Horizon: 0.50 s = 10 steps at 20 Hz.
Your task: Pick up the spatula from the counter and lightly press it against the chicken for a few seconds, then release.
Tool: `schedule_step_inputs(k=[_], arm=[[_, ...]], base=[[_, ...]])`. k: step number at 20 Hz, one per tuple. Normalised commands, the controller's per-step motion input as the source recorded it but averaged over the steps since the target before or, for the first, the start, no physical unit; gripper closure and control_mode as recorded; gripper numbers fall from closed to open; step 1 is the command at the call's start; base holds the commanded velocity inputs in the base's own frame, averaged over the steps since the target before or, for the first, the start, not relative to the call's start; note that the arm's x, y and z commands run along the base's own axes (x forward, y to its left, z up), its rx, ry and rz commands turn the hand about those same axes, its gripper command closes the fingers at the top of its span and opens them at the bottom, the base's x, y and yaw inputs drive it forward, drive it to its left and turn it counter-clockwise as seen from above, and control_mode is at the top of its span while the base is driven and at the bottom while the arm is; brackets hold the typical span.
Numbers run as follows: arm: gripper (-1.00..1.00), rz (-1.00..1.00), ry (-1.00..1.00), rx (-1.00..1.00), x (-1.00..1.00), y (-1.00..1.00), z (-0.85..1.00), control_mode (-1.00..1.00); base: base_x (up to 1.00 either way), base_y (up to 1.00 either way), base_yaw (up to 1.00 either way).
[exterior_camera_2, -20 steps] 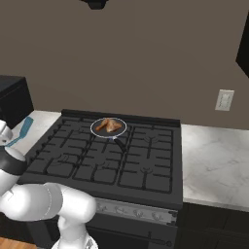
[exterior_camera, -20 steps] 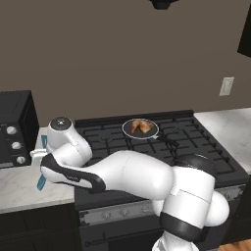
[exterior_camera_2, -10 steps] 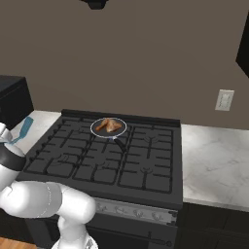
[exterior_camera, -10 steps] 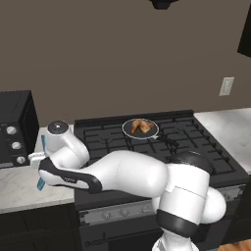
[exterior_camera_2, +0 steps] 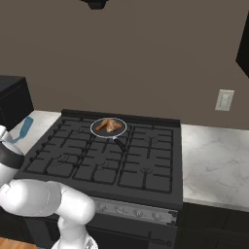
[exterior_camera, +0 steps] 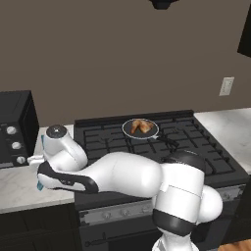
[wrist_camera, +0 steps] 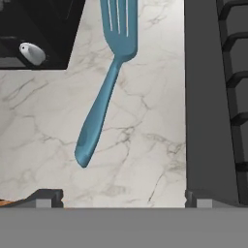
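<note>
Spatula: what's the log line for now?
gripper open over spatula | spatula lying on counter, untouched | chicken in pan

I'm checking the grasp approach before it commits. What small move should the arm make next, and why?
Probably lower the open gripper straight down toward the spatula handle, jaws wide. The spatula lies flat and untouched on the marble counter beside the stove. In the hand view its handle sits between the two finger tips, and nothing is gripped yet.
</note>
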Motion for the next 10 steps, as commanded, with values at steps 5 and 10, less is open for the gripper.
schedule_step_inputs(k=[5, 10], arm=[[-1.0, -0.01, 0.0, 0.0, 0.05, 0.09, -0.16, -1.0], [-1.0, -0.01, 0.0, 0.0, 0.09, 0.05, -0.13, -1.0]], base=[[0.0, 0.0, 0.0], [0.0, 0.0, 0.0]])
